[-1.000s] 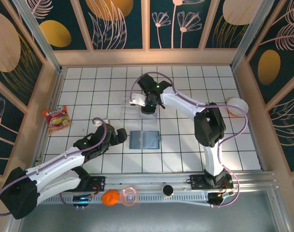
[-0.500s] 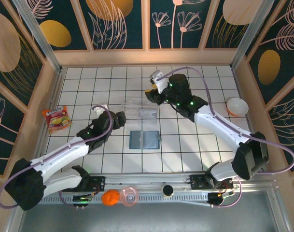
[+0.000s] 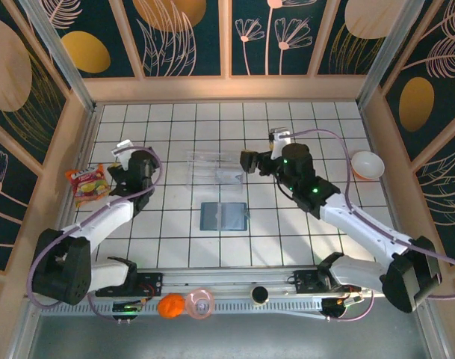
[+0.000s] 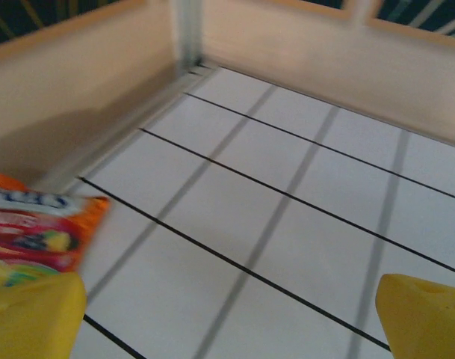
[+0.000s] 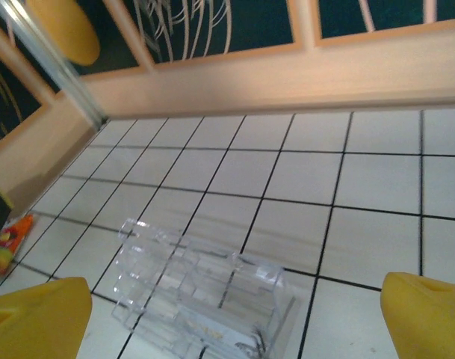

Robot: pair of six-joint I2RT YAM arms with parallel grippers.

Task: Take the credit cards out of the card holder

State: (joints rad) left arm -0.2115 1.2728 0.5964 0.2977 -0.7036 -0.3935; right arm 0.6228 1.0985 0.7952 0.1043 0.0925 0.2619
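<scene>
Card holder [image 3: 224, 216] lies open flat mid-table, near the clear tray [image 3: 202, 159] with a pale credit card [image 3: 228, 176] in it, right gripper [image 3: 249, 161] wide open and empty just beside the tray, left gripper [image 3: 116, 172] wide open by the snack packet [image 3: 88, 185].

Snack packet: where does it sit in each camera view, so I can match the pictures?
Top external: snack packet at the floor's left edge, beside the left wall.
Left wrist: lower left, beside the wall.
Right wrist: far left edge, left of the clear tray.
Shared landmark: the metal corner post at far left.
</scene>
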